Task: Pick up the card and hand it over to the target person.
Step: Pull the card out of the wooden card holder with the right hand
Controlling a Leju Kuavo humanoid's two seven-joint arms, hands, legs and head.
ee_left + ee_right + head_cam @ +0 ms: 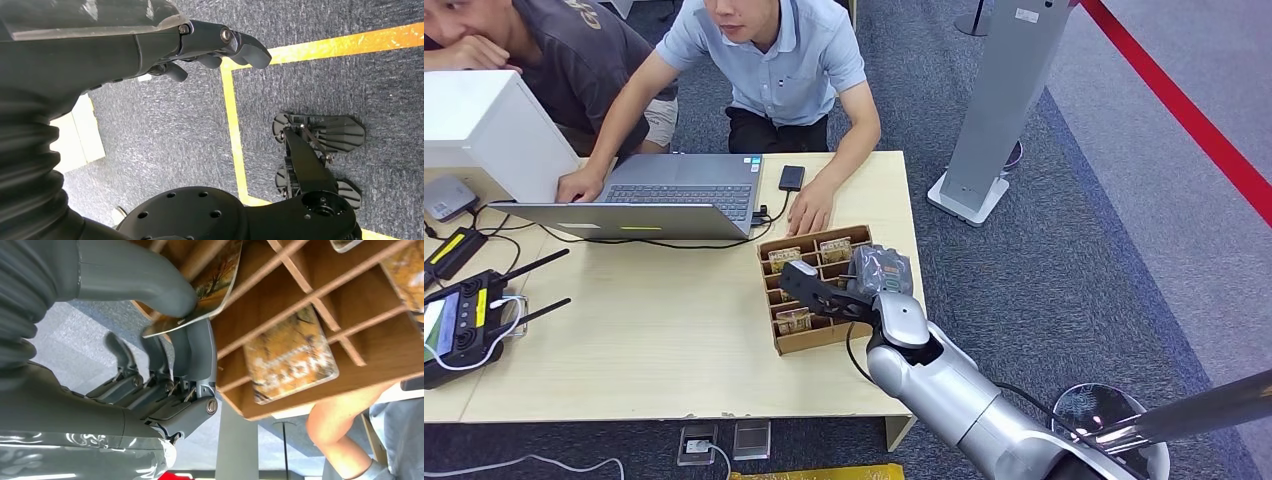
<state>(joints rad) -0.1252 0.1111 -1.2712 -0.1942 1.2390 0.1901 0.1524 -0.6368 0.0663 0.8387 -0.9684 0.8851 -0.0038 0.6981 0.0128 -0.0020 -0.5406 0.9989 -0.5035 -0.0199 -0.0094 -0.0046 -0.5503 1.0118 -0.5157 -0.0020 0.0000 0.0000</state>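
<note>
Fingers (pixel 192 347) and the thick grey thumb of the right hand (pixel 165 340) are closed on the edge of a card (pixel 210 287) printed with an autumn scene, which is pinched between them over the brown divided card box (pixel 320 295). From the head view, the right hand (pixel 879 272) is seen over the right side of the box (pixel 776 335), which sits on the light wooden table (pixel 644 330) near its right edge. Further cards are seen standing or lying in other compartments, one (pixel 290 355) with an orange-and-white print just beside the pinched one. Curled loosely with nothing in them, the fingers of the left hand (pixel 220 47) are seen hanging over grey carpet crossed by yellow floor tape (pixel 232 125).

An open laptop (pixel 674 190) is placed on the far side of the table, with a person's hand on its keyboard; that person's other hand (pixel 809 212) is rested on the tabletop just behind the box. A small black device on a cable is laid beside the laptop, and a handheld controller with antennas (pixel 464 320) lies at the table's left end.
</note>
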